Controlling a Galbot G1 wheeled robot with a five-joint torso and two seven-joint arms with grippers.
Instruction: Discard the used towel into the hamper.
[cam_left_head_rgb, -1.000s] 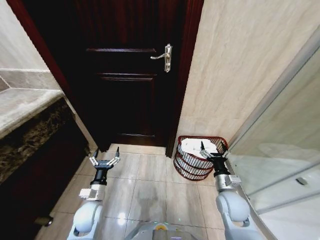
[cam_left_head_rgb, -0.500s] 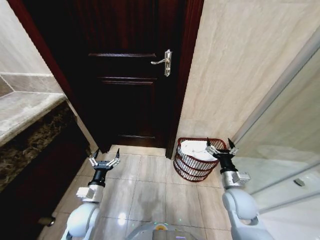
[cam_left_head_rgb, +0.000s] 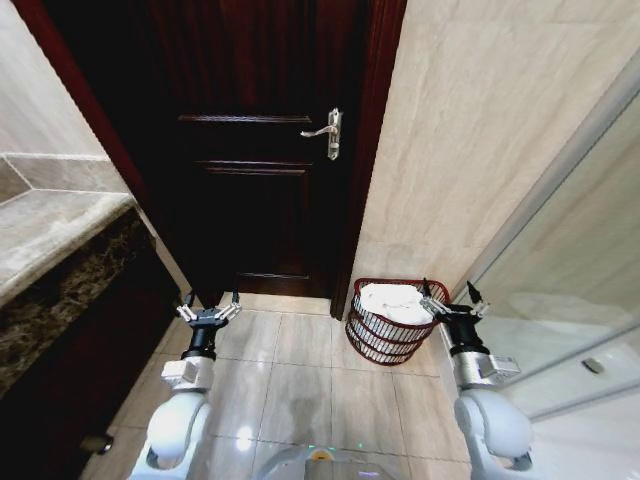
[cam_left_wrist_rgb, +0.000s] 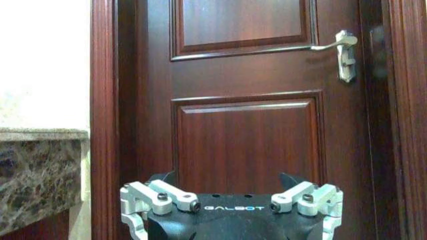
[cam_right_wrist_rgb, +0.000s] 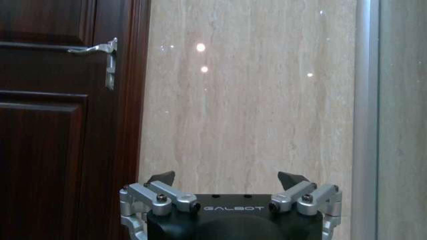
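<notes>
- Tiled bathroom floor (cam_left_head_rgb: 300, 370), seen from above, with a dark wooden door (cam_left_head_rgb: 255, 150) at the far side and a silver handle (cam_left_head_rgb: 328, 132) on its right edge.
- Stone counter (cam_left_head_rgb: 50, 235) along the left; beige wall (cam_left_head_rgb: 470, 130) to the right of the door; glass panel (cam_left_head_rgb: 590, 300) at far right.
- Hamper (cam_left_head_rgb: 385, 335), round and reddish-brown wire, standing on the floor against the beige wall, just right of the door frame.
- White towel (cam_left_head_rgb: 395, 300) lying inside the hamper, filling its top.
- Right gripper (cam_left_head_rgb: 450, 297) raised just beside the hamper's right rim, jaws spread apart, holding nothing.
- From the right wrist, both dark fingertips (cam_right_wrist_rgb: 292, 178) well apart against the beige wall, door handle (cam_right_wrist_rgb: 100, 50) off to one side.
- Left gripper (cam_left_head_rgb: 209, 306) held over the floor near the foot of the door, well left of the hamper, jaws apart and empty.
- From the left wrist, gripper (cam_left_wrist_rgb: 230, 180) pointing at the door panels (cam_left_wrist_rgb: 247, 135), with counter edge (cam_left_wrist_rgb: 40, 170) and handle (cam_left_wrist_rgb: 340, 50) at opposite sides.
</notes>
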